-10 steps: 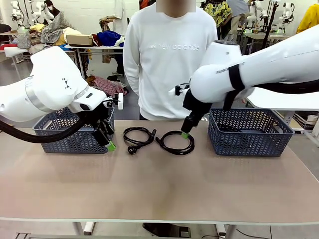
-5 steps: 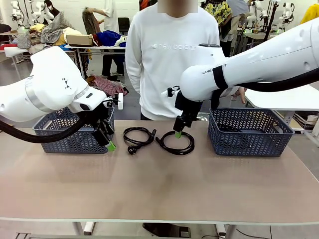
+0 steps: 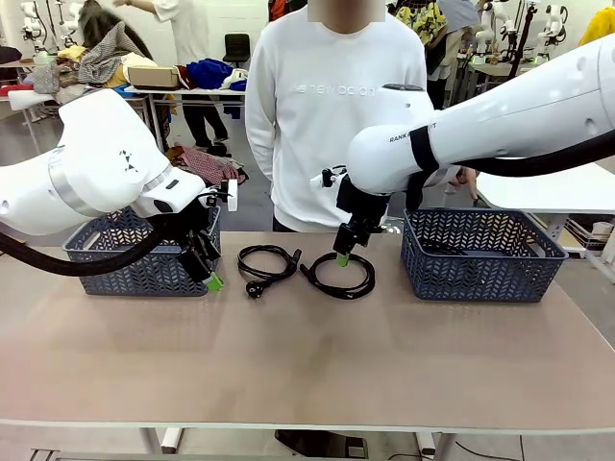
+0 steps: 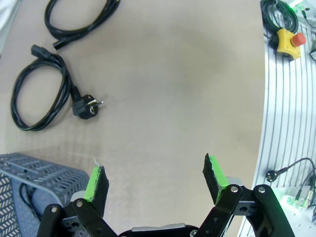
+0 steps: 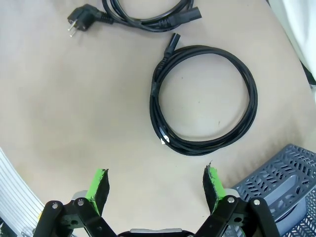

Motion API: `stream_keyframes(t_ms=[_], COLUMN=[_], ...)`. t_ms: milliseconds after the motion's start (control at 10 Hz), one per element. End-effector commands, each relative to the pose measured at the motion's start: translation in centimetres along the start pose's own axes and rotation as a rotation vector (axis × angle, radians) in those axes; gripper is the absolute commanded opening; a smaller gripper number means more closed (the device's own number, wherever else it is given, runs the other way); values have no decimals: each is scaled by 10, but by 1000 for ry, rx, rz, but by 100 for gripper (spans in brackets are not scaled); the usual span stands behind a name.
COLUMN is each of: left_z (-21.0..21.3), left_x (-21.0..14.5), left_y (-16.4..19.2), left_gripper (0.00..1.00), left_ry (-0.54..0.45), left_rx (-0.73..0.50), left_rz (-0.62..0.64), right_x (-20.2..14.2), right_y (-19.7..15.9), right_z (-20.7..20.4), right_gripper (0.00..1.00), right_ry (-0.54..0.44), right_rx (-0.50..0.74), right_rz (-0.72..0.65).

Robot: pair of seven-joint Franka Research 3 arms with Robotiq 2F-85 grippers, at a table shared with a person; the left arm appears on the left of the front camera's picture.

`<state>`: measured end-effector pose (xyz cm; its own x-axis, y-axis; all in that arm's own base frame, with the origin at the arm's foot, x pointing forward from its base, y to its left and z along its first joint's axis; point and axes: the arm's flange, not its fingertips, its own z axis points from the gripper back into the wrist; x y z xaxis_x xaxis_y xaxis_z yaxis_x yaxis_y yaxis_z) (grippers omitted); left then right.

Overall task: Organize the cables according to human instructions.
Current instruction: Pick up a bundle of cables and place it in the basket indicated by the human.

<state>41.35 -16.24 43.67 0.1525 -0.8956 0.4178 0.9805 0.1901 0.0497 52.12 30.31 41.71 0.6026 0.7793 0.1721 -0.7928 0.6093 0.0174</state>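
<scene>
The left arm hides half the left basket; you see only a scrap of cord inside. Mid-table, the plugged cable lies in a loose loop, plug toward the robot, just beside the round coil. The left gripper and right gripper gape wide, empty.

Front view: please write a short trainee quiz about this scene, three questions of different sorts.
1. True or false: the right gripper is shut on the round coil.
2. How many cables lie on the table between the left basket and the right basket? A one; B two; C four.
3. Fill in: the plugged cable lies nearer the ___ basket.
Key: 1 false; 2 B; 3 left.
</scene>
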Motion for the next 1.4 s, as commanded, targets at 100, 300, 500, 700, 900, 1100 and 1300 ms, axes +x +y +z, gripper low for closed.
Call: stream_keyframes(t_ms=[100, 300, 500, 700, 900, 1100, 1300], left_z=[1, 1, 1, 1, 1, 1, 1], left_x=[-1, -1, -1, -1, -1, -1, -1], left_y=[0, 0, 0, 0, 0, 0, 0], left_gripper=[100, 100, 100, 100, 100, 100, 100], left_ry=[-10, -10, -10, -10, -10, -10, -10], left_rx=[6, 6, 6, 6, 6, 6, 6], left_rz=[13, 13, 13, 13, 13, 13, 13], right_x=[0, 18, 30, 40, 51, 61, 66], right_y=[0, -2, -1, -1, -1, 1, 2], right_z=[0, -23, -45, -68, -83, -97, -107], right_gripper=[100, 100, 100, 100, 100, 100, 100], right_ry=[0, -10, 2, 14, 39, 68, 92], right_rx=[0, 13, 32, 36, 19, 3, 3], right_rz=[0, -21, -26, -35, -30, -6, 0])
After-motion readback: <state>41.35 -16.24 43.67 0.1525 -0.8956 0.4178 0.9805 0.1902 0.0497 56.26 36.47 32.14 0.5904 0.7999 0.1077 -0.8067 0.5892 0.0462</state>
